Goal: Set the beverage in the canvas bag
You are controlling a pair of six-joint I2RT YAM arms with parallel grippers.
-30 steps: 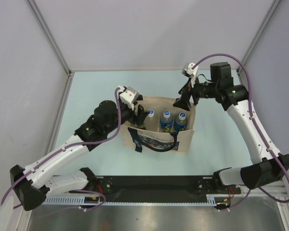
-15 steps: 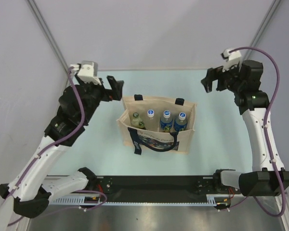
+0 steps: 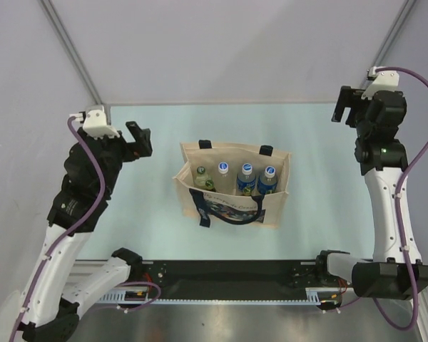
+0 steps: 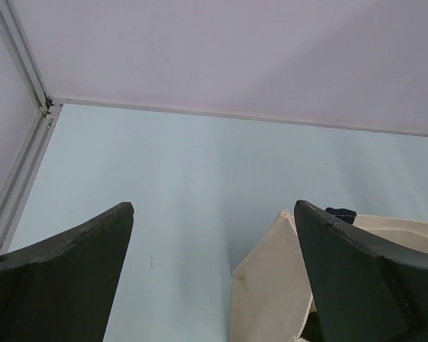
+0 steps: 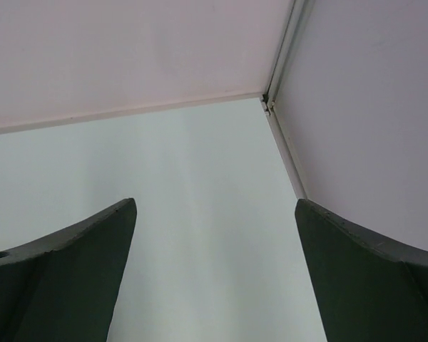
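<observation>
4 bottles [image 3: 247, 177] stand in the bag [image 3: 274, 208], the leftmost seemingly greenish. The left gripper [image 3: 139, 139] and right gripper [image 3: 346, 105] gape wide, empty, well apart from it.

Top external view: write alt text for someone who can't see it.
A beige canvas tote bag with navy handles stands on a pale green tabletop, holding four upright capped bottles in a row. The left claw and right claw hang open, well clear on either side.
</observation>
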